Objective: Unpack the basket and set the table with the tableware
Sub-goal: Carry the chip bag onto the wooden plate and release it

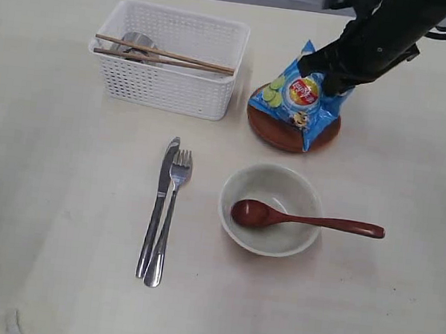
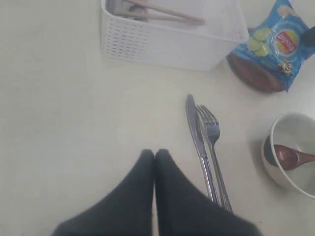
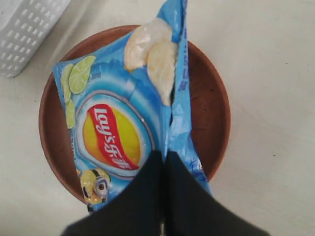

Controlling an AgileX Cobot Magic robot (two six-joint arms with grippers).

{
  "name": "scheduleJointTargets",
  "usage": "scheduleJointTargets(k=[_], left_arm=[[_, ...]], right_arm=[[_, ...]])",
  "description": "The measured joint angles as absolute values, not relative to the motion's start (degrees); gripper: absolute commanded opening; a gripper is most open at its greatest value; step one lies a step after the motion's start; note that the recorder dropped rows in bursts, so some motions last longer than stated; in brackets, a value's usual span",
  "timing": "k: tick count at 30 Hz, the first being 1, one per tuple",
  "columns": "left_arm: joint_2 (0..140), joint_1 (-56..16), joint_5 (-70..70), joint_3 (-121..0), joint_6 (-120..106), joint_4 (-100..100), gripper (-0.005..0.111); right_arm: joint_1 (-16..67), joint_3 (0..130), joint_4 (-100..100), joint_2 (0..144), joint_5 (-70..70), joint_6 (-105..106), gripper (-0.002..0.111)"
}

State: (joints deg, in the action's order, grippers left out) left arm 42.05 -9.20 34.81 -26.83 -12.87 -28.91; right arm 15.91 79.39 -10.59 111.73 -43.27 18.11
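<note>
I am reading the right pincer (image 3: pixel 163 155) as clenched, its tips sitting over the seam of the bag (image 3: pixel 113 123). A fold of the foil is caught between them. The bag is hanging from them over the plate (image 3: pixel 209 113) and covering most of it.

The left pincer (image 2: pixel 154 153) is also clenched and carrying nothing. It is hanging over bare counter (image 2: pixel 64 123), with the knife (image 2: pixel 198 142) and fork (image 2: pixel 214 147) lying side by side just beside it.

The basket (image 1: pixel 167 88) is sitting beyond the cutlery on the left arm's side, but close to the right arm too, so I am judging neither arm clearly the nearer one. The chopsticks (image 1: pixel 163 55) are resting across its rim. Their long axis is running along the basket's length, crosswise to the knife and fork, so I am expecting to need a wrist turn before closing on them. The cup (image 1: pixel 136 43) is sitting inside the basket, under the sticks at their far-left end.

The bowl (image 1: pixel 284 194) is standing near the plate and holding the spoon (image 1: pixel 313 222), whose handle is sticking out over the rim.
</note>
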Motion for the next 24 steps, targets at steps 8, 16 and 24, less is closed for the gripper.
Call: scheduleJointTargets(k=[8, 16, 24], left_arm=[[42.1, -9.2, 34.8, -26.8, -12.9, -28.9, 0.000], [42.1, -9.2, 34.8, -26.8, -13.0, -28.9, 0.000], [42.1, -9.2, 34.8, -26.8, -13.0, -28.9, 0.000]], right_arm=[[15.9, 79.4, -10.6, 112.0, -44.4, 18.5, 0.000], [15.9, 79.4, -10.6, 114.2, -46.1, 18.6, 0.015], [15.9, 79.4, -10.6, 114.2, -46.1, 18.8, 0.053]])
